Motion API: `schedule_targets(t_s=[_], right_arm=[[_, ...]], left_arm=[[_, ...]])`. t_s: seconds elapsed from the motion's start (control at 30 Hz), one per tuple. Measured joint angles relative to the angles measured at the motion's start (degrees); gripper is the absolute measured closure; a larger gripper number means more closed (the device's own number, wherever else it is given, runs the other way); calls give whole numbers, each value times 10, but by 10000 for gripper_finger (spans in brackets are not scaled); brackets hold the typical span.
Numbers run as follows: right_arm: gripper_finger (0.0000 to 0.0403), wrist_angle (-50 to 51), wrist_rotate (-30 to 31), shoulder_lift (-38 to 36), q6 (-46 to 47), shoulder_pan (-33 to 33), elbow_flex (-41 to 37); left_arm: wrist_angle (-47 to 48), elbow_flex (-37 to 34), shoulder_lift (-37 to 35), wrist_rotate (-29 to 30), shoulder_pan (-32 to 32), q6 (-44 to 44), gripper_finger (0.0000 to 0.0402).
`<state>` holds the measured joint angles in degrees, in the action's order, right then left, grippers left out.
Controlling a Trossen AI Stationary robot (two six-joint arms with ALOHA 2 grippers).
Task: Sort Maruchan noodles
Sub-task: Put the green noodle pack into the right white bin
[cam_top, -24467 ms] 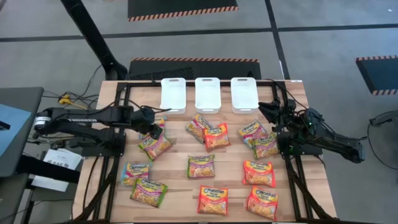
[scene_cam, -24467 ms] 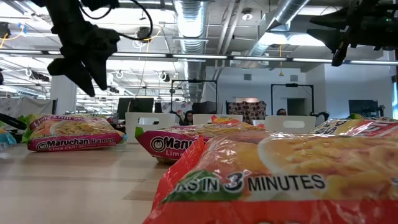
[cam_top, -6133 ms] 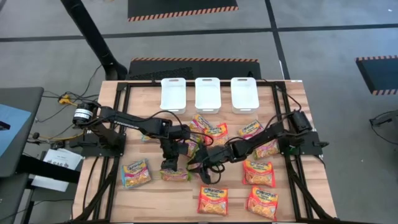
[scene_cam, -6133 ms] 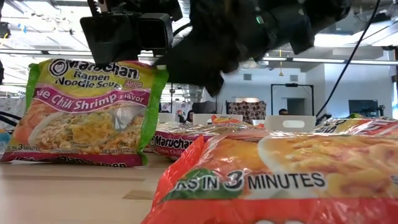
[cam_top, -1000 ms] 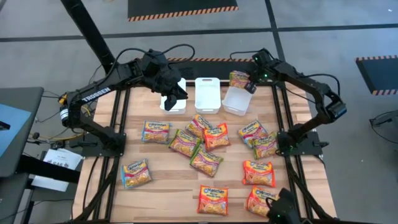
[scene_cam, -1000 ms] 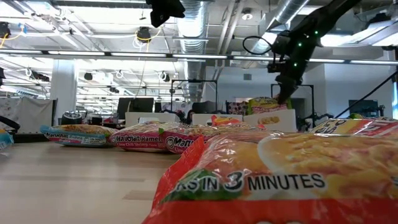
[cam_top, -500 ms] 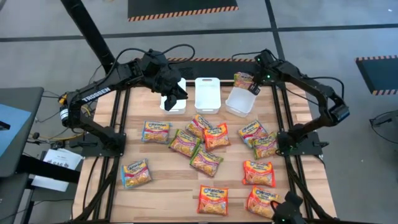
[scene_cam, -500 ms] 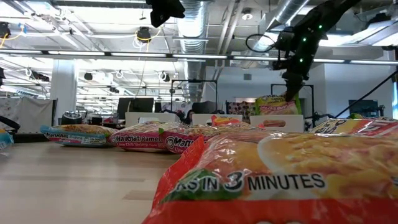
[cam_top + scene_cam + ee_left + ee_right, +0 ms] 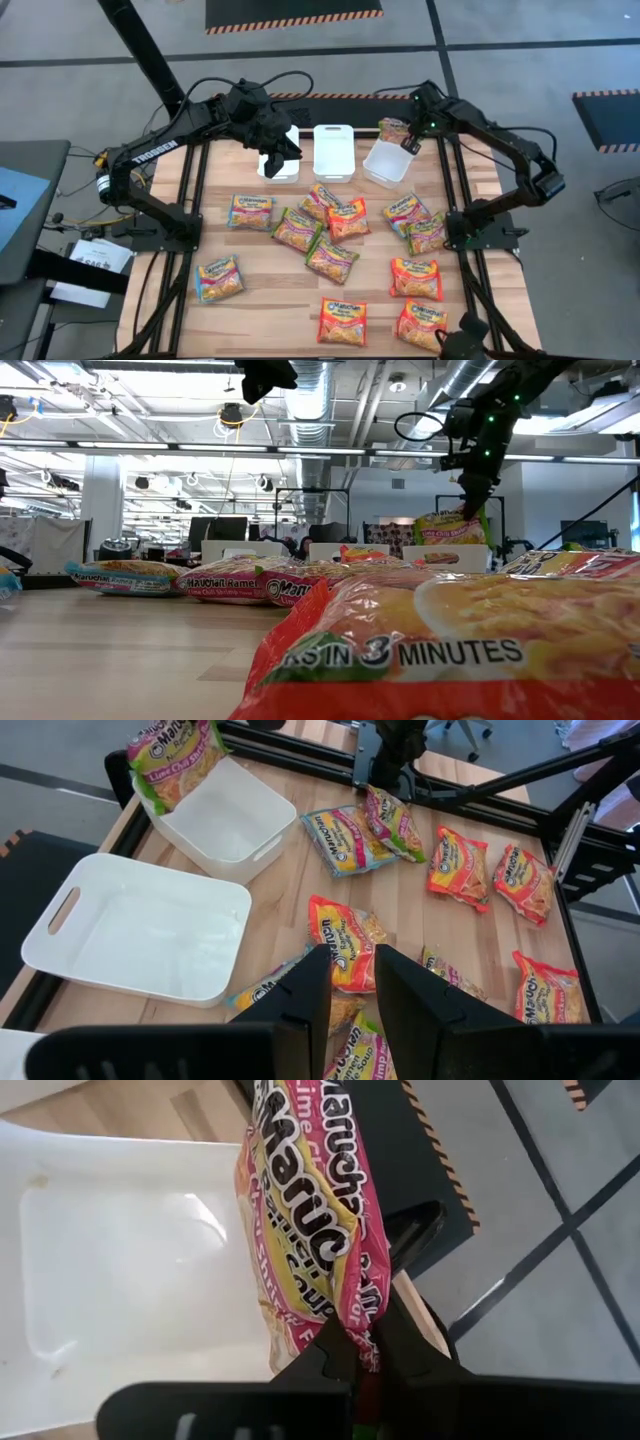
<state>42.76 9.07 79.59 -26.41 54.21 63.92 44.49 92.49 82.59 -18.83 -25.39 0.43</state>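
Our right claw (image 9: 409, 140) pinches a green-and-pink noodle pack (image 9: 392, 129) by its edge, right over the far rim of the crooked white tray (image 9: 385, 163). Our left claw (image 9: 284, 152) hangs over the left tray (image 9: 277, 172), a little open and holding nothing. The other packs (image 9: 331, 222) lie on the table (image 9: 275, 310) below.

Three trays (image 9: 333, 152) line the table's far edge; noodle packets (image 9: 331, 256) lie scattered before them.
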Motion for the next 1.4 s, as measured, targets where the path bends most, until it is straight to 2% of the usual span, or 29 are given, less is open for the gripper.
schedule_targets(t_s=[0.33,0.83,1.13,1.4], right_arm=[[380,-33,16,21,26,-29,0],[370,-28,17,97,46,-24,0],[320,-34,30,92,55,-32,0],[234,-9,33,92,69,-36,0]], left_arm=[[0,0,0,0,0,0,335],[17,0,0,1,0,4,335],[17,0,0,1,0,10,335],[24,0,0,2,0,1,335]])
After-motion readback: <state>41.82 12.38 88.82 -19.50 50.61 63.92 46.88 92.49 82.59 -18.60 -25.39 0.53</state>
